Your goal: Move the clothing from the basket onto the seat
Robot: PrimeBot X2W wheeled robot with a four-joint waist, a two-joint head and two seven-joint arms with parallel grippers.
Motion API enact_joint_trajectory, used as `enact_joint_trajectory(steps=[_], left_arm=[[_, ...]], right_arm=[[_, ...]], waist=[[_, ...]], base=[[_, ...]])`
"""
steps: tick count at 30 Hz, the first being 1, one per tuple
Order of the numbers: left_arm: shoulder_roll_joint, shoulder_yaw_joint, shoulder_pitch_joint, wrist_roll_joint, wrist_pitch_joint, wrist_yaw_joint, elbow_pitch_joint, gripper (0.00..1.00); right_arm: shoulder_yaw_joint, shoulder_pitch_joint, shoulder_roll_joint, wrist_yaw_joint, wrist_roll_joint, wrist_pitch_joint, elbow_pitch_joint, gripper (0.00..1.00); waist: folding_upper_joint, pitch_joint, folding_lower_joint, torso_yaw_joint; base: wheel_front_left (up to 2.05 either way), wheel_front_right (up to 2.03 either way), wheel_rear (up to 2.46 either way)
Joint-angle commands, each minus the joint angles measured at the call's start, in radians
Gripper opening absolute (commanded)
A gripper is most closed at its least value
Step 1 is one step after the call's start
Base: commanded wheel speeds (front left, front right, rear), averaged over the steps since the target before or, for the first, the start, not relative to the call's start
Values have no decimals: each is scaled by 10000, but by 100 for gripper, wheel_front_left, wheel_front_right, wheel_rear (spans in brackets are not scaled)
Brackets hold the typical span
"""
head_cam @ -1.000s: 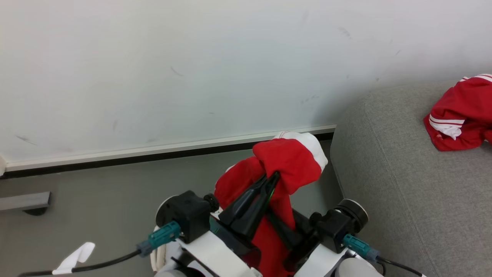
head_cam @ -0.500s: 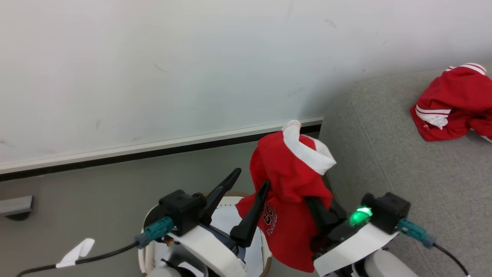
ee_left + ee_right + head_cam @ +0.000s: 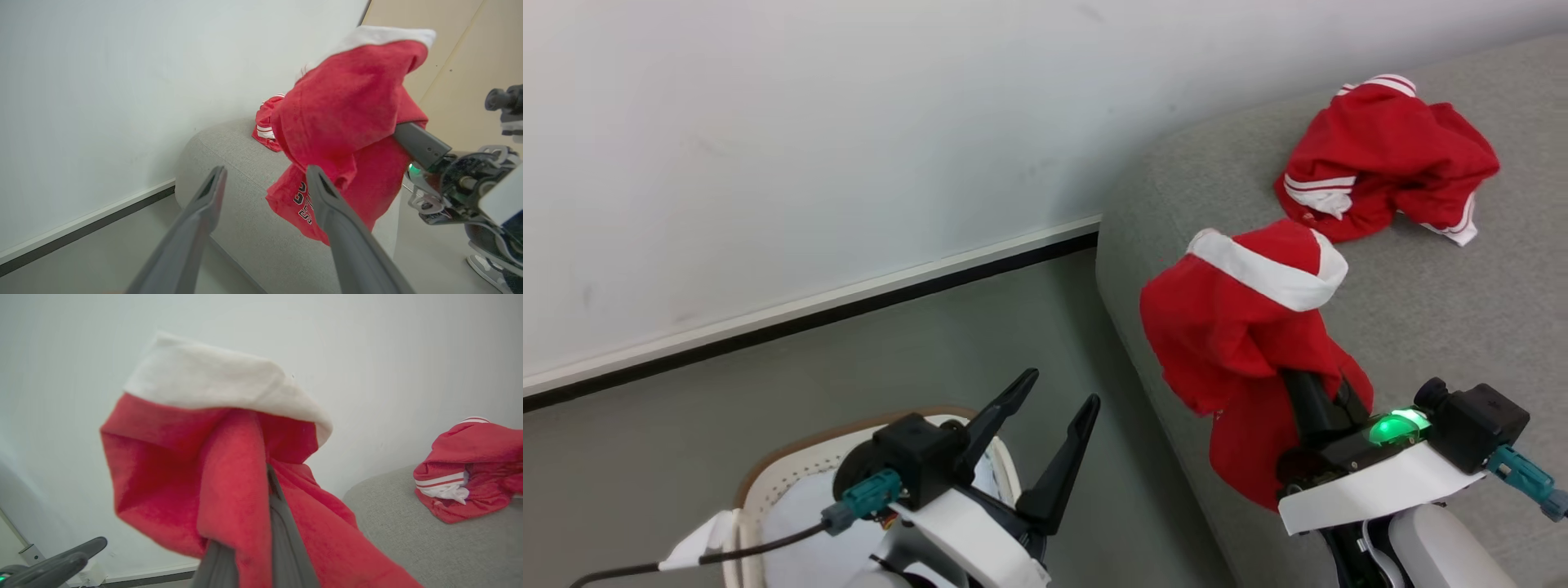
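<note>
the right fingers (image 3: 1311,400) are clamping a red garment (image 3: 1241,327), holding it bunched above the seat's (image 3: 1437,343) near left edge, probably for dropping beside the other garment (image 3: 1380,155) lying farther back. the left fingers (image 3: 1066,457) are standing wide apart, empty, over the floor between the basket (image 3: 792,461) and the seat, leaving the carrying to the right arm.
</note>
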Motion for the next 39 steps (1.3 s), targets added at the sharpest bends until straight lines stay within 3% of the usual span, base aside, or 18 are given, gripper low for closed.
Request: enact_joint_trajectory(steps=[1,8,14,24,25,29,35,39], left_arm=[[48,-29,-96,154,-31,-8,46,100],[64,-153,-233,198,-46,-4,30,100],[130,-238,-539,315,50,16,-165,100],[369,-711,-2571,980,867,-331,-803,100],[395,-856,-3224,1141,1031,-427,-892,100],[368,-1167,-4435,1380,1101,-551,-867,100],[275,-1532,-5961,1785,771,-623,-419,100],[11,-1775,-6604,1832,438,-655,5,100]], right_arm=[[-68,123,-10,-22,-87,-1,-74,0],[-334,301,76,-22,-183,-3,-226,0],[-1002,266,182,-24,-319,-1,-358,0],[-3851,-1684,625,-22,-1247,-1,-329,0],[-4571,-2438,561,-24,-1472,-2,-218,0],[-5939,-4137,-3,-24,-2101,-1,283,0],[-8022,-7119,-1524,-24,-3153,269,2107,0],[-9719,-8650,-2415,-24,-4913,595,3632,0]], waist=[[-1,131,-1,-433],[-1,225,-1,-1065],[-1,721,-1,-1156],[-1,3700,-1,-486],[-1,4402,-1,-254],[-1,5479,-1,219],[-1,6404,-1,877],[-1,6764,-1,1403]], base=[[0,0,0],[0,0,0],[0,0,0],[0,0,0],[0,0,0],[0,0,0],[0,0,0],[0,0,0]])
